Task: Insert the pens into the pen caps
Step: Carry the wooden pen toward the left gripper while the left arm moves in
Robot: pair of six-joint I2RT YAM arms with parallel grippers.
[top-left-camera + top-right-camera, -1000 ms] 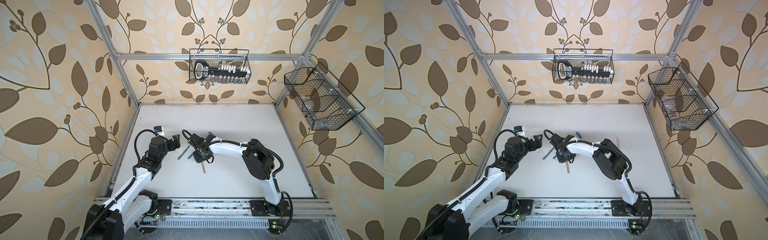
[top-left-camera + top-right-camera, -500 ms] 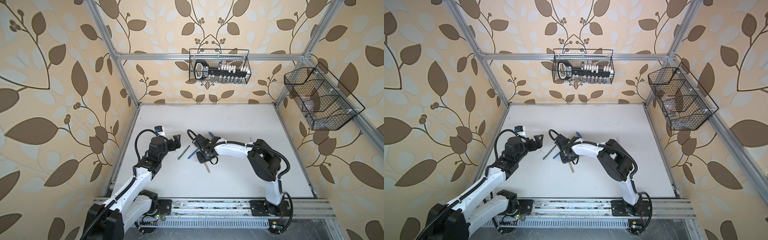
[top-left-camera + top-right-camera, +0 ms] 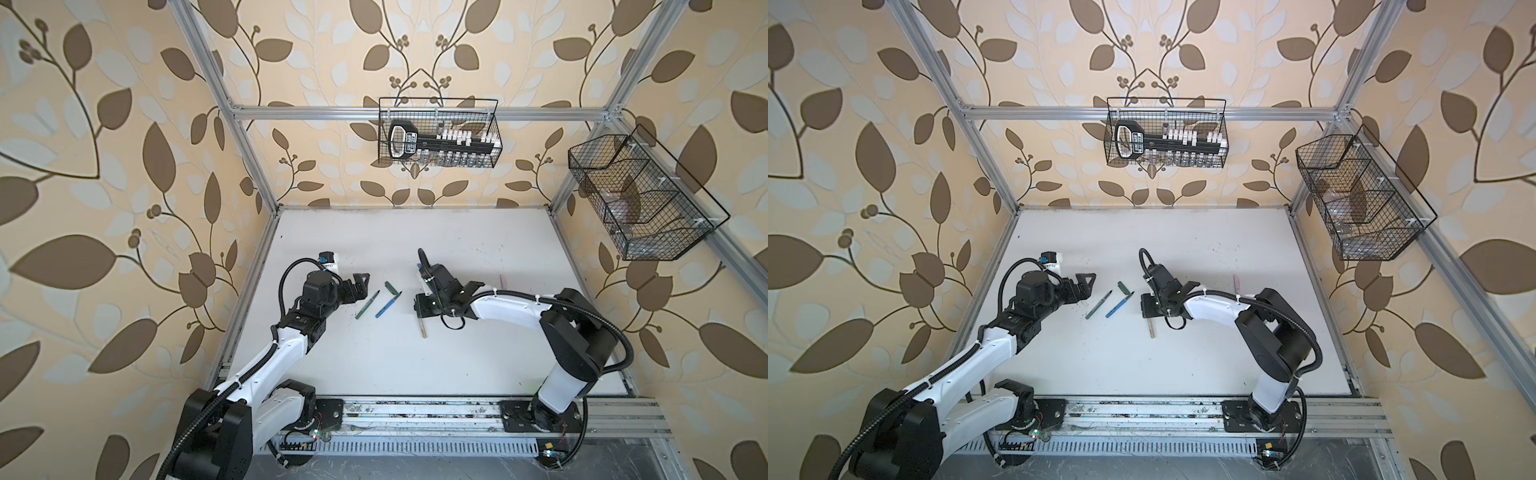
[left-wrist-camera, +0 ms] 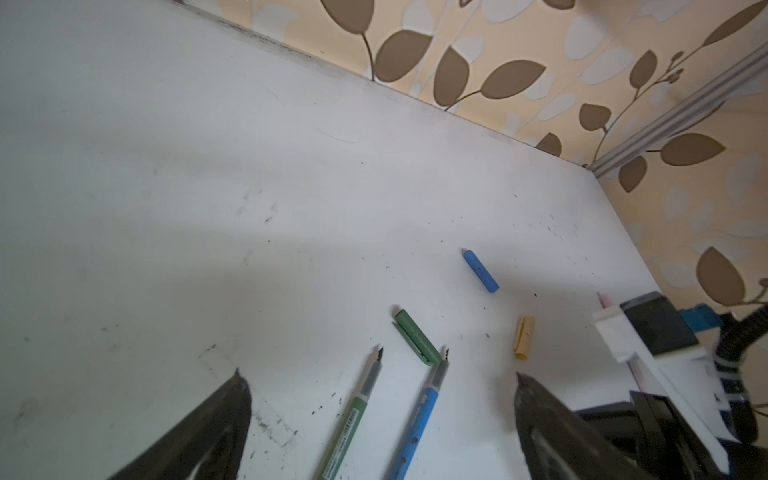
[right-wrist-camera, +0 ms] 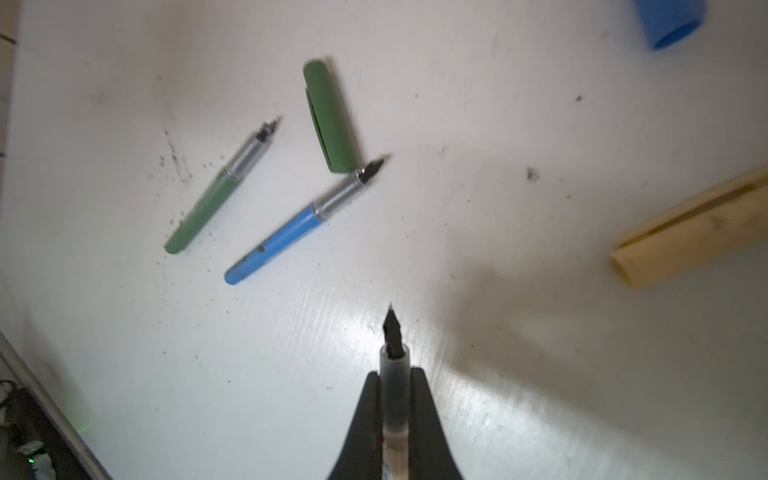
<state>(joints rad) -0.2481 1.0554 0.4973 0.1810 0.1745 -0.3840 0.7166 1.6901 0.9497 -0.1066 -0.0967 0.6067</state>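
My right gripper (image 5: 394, 380) is shut on the tan pen (image 5: 394, 399), whose dark tip sticks out past the fingers; in both top views the pen's tail (image 3: 423, 328) (image 3: 1151, 328) pokes out below that gripper (image 3: 420, 309). The tan cap (image 5: 690, 237) and blue cap (image 5: 669, 20) lie just beyond it. The green pen (image 3: 368, 304), blue pen (image 3: 386, 305) and green cap (image 3: 390, 287) lie on the table between the arms. My left gripper (image 4: 377, 372) stands open and empty, just left of the green pen (image 4: 353, 411). A pale pink pen (image 3: 503, 280) lies behind the right arm.
The white table (image 3: 415, 374) is fenced by an aluminium frame and papered walls. A wire basket (image 3: 438, 133) hangs on the back wall and another basket (image 3: 640, 199) on the right wall. Ink specks dot the table near the pens.
My right gripper has shut on the tan pen and drifted a little to the right with it. The left arm has moved slightly to the right, still open.
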